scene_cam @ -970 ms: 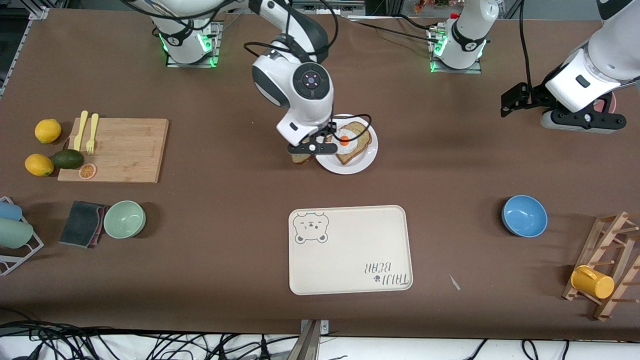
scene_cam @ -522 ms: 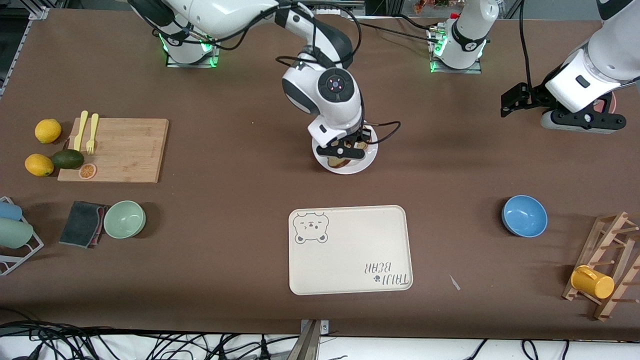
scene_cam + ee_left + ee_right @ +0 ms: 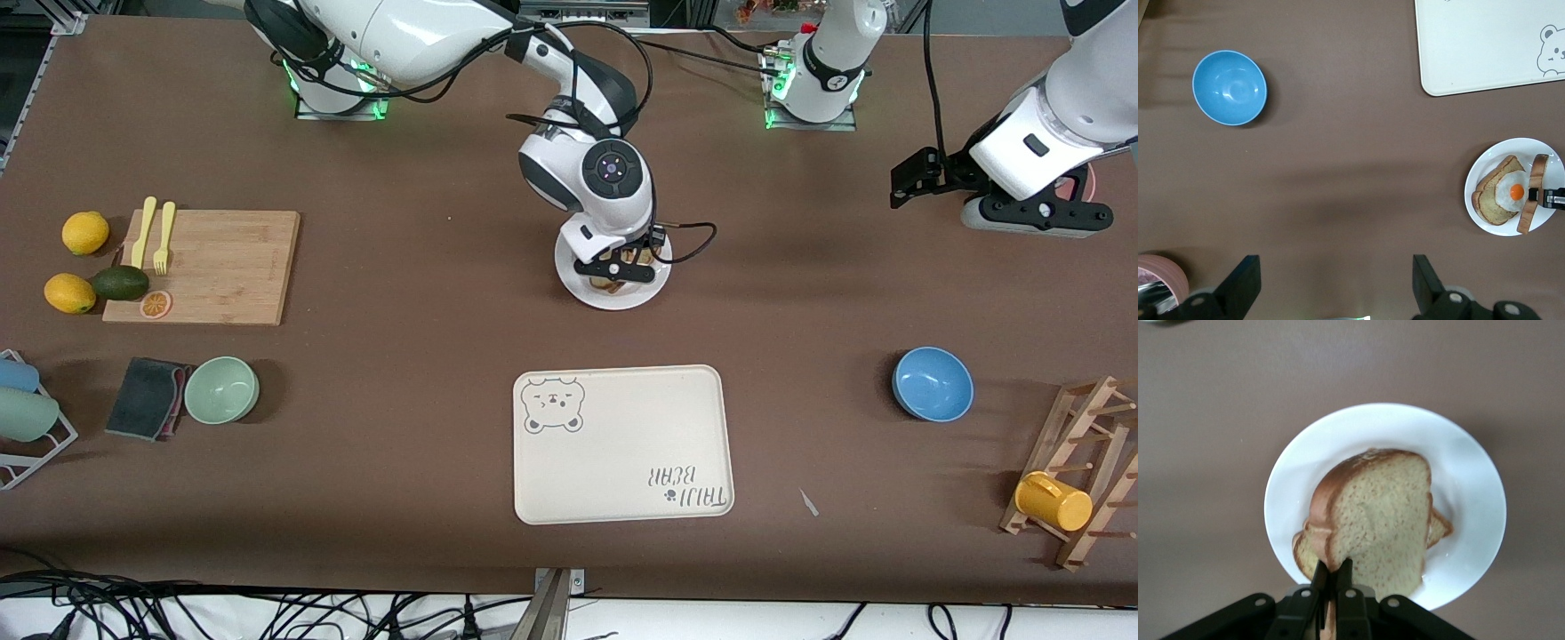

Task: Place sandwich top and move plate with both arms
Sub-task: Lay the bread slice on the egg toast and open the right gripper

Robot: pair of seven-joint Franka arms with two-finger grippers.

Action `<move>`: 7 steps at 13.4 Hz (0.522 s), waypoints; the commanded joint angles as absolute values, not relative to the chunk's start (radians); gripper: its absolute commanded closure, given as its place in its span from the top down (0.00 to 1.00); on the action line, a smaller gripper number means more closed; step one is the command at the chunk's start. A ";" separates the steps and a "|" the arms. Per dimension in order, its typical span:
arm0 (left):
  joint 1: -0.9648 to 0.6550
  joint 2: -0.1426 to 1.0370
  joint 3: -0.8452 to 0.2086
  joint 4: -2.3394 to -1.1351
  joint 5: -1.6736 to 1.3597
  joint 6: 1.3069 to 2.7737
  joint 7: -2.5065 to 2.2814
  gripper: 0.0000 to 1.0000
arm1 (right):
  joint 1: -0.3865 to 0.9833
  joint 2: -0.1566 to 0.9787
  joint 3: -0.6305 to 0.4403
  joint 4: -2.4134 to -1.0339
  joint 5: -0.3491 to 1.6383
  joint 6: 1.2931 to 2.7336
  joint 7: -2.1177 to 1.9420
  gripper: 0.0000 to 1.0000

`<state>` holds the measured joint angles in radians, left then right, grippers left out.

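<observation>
Right gripper (image 3: 617, 269) over the plate (image 3: 574, 286), fingers pinched on one crust edge of the sandwich top (image 3: 1381, 517); the slice hangs steeply tilted, nearly on edge, over the egg-topped bread (image 3: 1501, 193), its long axis running across the plate toward the tray (image 3: 622, 444). Left gripper (image 3: 1331, 280) waits with fingers spread, above bare table at the left arm's end, well apart from the plate.
</observation>
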<state>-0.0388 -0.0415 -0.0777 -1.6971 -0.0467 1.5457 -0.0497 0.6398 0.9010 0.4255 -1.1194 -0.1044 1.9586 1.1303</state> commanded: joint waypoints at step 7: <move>-0.035 -0.031 -0.078 -1.667 -0.063 1.513 -0.052 1.00 | 0.709 0.937 0.384 -1.088 -0.100 1.914 1.154 0.00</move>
